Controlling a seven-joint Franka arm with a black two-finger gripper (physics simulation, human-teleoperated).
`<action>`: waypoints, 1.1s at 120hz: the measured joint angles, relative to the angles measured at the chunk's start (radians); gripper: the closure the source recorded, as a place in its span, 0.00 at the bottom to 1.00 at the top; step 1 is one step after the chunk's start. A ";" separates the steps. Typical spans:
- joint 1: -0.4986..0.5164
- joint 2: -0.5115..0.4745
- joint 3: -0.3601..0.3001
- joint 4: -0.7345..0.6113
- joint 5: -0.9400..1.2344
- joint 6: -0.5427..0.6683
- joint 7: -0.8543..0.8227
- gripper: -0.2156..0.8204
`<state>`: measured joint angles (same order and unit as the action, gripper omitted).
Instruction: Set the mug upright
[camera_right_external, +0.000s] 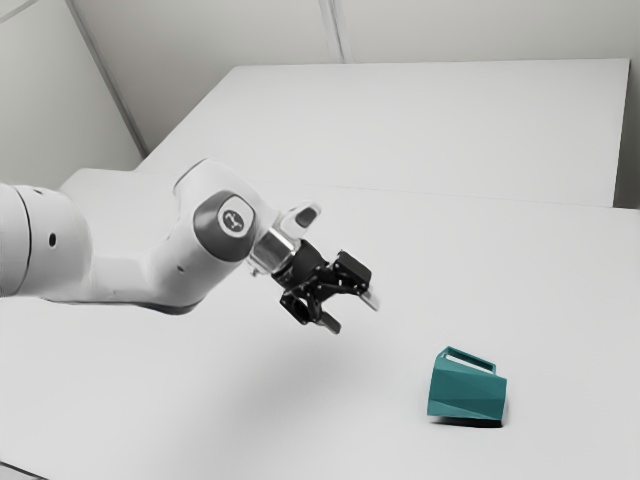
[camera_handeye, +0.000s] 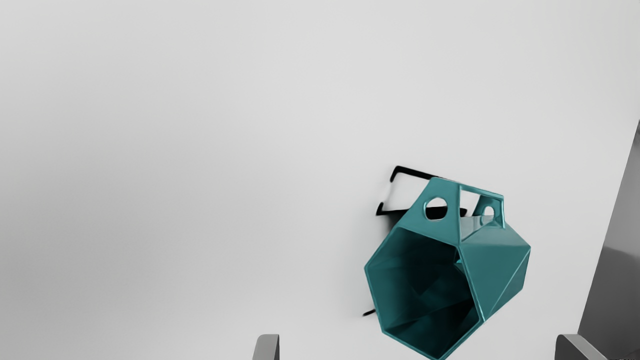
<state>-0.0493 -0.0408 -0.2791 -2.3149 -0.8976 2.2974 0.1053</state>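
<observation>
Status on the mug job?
Early stage. Done: nothing on the mug itself; it lies on its side on the table, its mouth facing the wrist camera. In hand: nothing; the open gripper is above the table, short of the mug. Left: grasp it, turn it upright, set it on its base, let go.

Wht tbl, lt gry wall w/ narrow strip behind, dk area past edge

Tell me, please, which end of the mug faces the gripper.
The open end: the wrist view looks into its hollow, while the other end points away.
</observation>
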 joint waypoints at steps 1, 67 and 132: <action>0.000 0.002 -0.004 -0.002 -0.007 0.004 0.004 0.21; 0.021 0.158 -0.204 -0.021 -0.424 0.139 0.240 0.21; 0.022 0.267 -0.280 0.056 -0.570 0.178 0.398 0.35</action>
<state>-0.0273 0.2266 -0.5591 -2.2588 -1.4678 2.4754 0.5036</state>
